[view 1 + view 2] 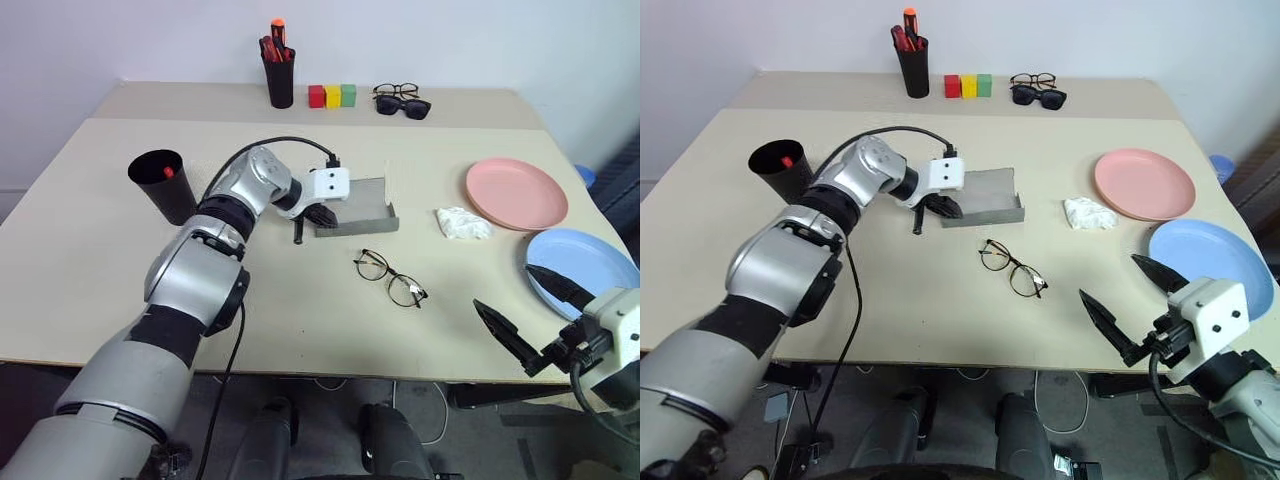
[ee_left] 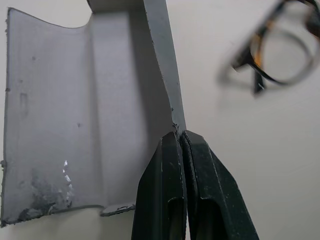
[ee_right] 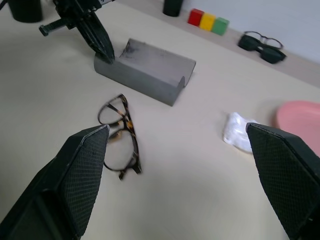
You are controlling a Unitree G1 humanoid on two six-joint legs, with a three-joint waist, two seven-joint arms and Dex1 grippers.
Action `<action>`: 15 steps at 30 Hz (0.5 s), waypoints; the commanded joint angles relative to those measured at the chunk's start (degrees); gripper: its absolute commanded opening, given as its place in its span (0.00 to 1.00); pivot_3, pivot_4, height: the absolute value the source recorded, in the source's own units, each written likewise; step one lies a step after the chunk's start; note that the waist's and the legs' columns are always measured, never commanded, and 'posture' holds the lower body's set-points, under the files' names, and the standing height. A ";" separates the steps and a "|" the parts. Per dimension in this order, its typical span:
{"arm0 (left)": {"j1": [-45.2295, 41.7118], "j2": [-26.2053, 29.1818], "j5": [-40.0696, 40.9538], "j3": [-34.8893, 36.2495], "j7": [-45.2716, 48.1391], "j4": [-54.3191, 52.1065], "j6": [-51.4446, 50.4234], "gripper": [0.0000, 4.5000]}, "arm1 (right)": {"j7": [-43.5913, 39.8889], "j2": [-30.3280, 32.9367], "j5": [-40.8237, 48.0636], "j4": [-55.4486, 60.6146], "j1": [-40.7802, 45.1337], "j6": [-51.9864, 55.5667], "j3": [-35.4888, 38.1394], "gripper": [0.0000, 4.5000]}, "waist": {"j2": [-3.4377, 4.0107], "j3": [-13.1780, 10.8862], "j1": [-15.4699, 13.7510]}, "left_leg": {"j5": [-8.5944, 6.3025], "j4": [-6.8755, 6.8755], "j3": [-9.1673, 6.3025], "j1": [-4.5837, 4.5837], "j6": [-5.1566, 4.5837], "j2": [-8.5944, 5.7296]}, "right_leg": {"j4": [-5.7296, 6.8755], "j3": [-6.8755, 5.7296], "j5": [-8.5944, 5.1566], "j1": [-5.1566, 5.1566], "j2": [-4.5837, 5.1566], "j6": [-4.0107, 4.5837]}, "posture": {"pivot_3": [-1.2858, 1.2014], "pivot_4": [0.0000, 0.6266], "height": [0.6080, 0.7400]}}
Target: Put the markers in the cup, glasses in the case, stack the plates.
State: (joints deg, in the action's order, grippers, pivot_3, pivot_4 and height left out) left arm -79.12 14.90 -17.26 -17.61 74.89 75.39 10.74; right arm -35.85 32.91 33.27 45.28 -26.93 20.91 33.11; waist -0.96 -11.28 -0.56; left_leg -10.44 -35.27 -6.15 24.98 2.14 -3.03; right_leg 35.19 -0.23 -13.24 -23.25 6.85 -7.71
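I find no readable text, label, brand, number or sign on anything in my views; the grey case (image 1: pixel 358 204), the plates beside it and the coloured blocks behind it all carry plain, unmarked surfaces
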 commanded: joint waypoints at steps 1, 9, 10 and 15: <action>2.07 3.43 2.74 1.59 7.65 -5.13 1.50 0.01 | -0.43 1.13 -0.49 -1.28 1.87 -0.66 -1.25 1.00 | 0.00 0.00 -0.07 | 0.00 -0.01 -0.01 0.00 0.00 0.00 | 0.01 0.00 0.01 0.00 0.00 0.00 | 0.52 0.24 1.00; 22.14 21.72 14.98 -3.20 17.61 -42.48 -11.99 0.01 | -2.85 2.54 -1.82 -6.66 6.96 -2.30 -4.78 1.00 | 0.04 0.01 1.21 | 0.01 0.03 -0.05 -0.08 0.00 0.09 | 0.16 0.04 -0.01 0.00 -0.02 0.09 | 0.52 0.24 1.00; 23.91 22.95 15.54 -3.17 17.61 -46.14 -13.95 0.01 | -3.08 2.59 -2.02 -7.31 7.62 -2.53 -5.24 1.00 | 0.05 0.00 1.21 | 0.01 0.04 -0.08 -0.10 0.00 0.11 | 0.18 0.04 -0.04 0.00 -0.02 0.15 | 0.52 0.24 1.00; 27.60 23.38 15.26 -1.70 15.91 -54.16 -21.02 0.01 | -4.00 2.93 -2.83 -9.74 10.29 -3.36 -6.86 1.00 | 0.06 0.02 0.09 | 0.02 -0.10 -0.06 -0.11 0.00 0.10 | 0.16 0.03 -0.04 0.10 -0.01 0.27 | 0.52 0.24 1.00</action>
State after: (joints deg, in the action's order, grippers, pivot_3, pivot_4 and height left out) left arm -51.18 38.06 -3.02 -20.25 91.43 24.28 -8.61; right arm -39.44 34.98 30.60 35.56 -17.08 18.77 25.93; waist -0.91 -11.26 -0.48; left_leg -10.42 -35.38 -6.20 24.87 2.14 -2.93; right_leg 35.34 -0.20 -13.27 -23.13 6.83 -7.43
